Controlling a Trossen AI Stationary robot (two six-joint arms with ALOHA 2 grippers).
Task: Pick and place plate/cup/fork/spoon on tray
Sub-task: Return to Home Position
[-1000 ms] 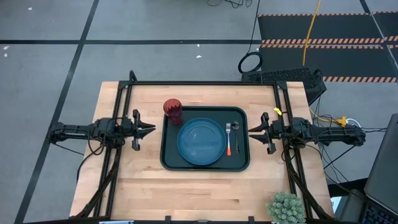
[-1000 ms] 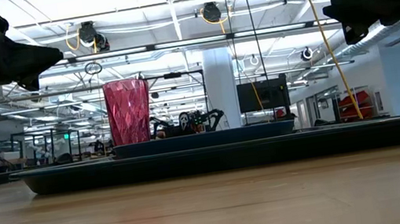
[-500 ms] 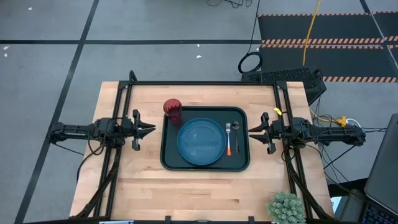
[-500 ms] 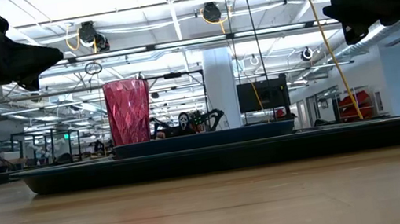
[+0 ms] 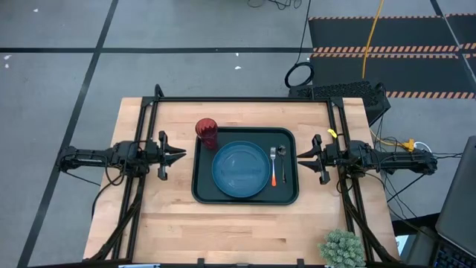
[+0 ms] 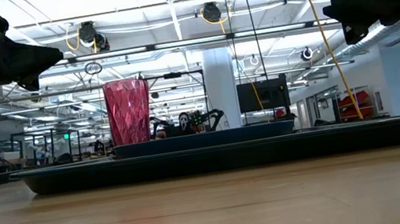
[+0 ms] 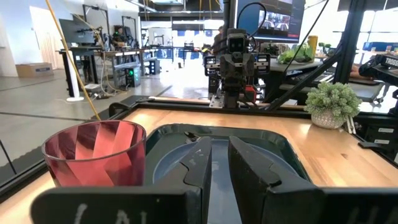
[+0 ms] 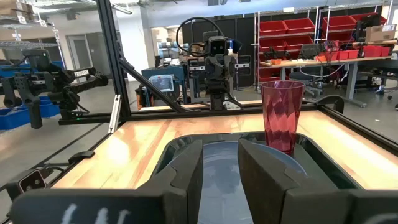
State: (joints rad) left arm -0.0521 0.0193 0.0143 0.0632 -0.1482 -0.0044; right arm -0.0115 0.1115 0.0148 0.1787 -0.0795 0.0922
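Observation:
The dark tray [image 5: 286, 195] lies mid-table. On it rest the blue plate [image 5: 241, 169], the orange-handled fork [image 5: 274, 167] and the dark spoon [image 5: 283, 158], side by side right of the plate. The red cup [image 5: 207, 132] stands upright at the tray's far left corner [image 6: 128, 111]. My left gripper [image 5: 183, 155] hovers level just left of the tray, its fingers [image 7: 198, 163] all but shut with only a slit between them and nothing in it. My right gripper [image 5: 299, 156] hovers level just right of the tray, its fingers [image 8: 186, 163] a little apart and empty.
A black frame rail [image 5: 245, 100] runs along the table's far edge, with slanted struts down both sides. A small potted plant [image 5: 342, 248] stands at the near right corner. Bare wood [image 5: 245, 231] stretches between the tray and the near edge.

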